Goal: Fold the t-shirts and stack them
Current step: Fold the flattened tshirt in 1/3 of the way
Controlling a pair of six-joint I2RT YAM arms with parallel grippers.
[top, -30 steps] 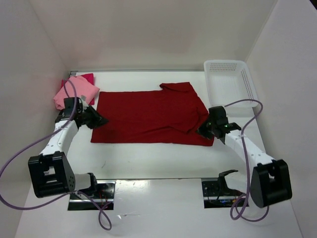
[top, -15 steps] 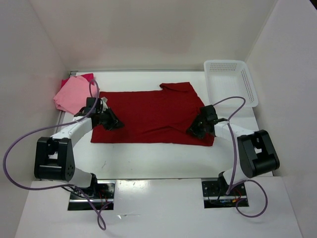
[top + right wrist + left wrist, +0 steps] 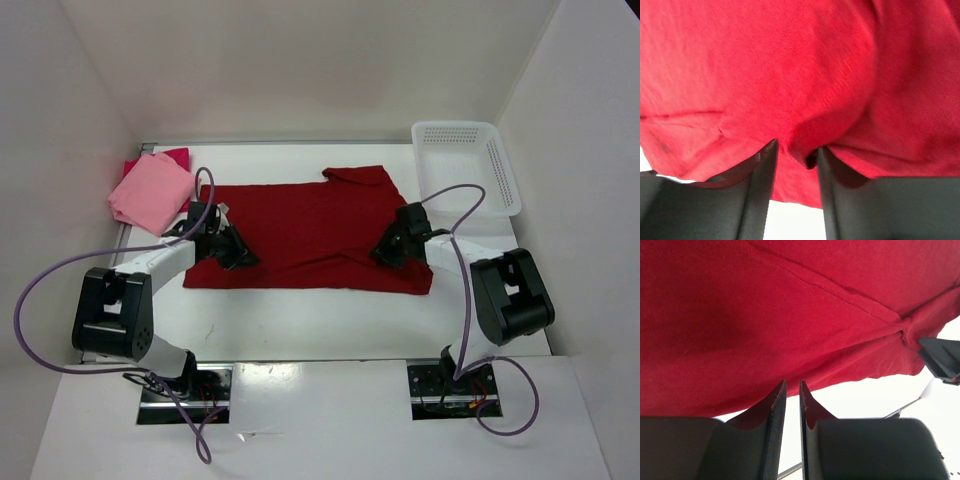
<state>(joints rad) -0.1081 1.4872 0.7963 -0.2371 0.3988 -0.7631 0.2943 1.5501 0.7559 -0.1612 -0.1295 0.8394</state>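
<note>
Top external: we see the dark red t-shirt (image 3: 305, 235) spread out.
Left gripper (image 3: 790, 386): shut and empty above it.
Right gripper (image 3: 796, 146): partly open over a fold.

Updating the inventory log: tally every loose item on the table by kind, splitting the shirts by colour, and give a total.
Dark red t-shirt: 1
Light pink t-shirt: 1
Magenta t-shirt: 1
White basket: 1
Total: 4
</note>
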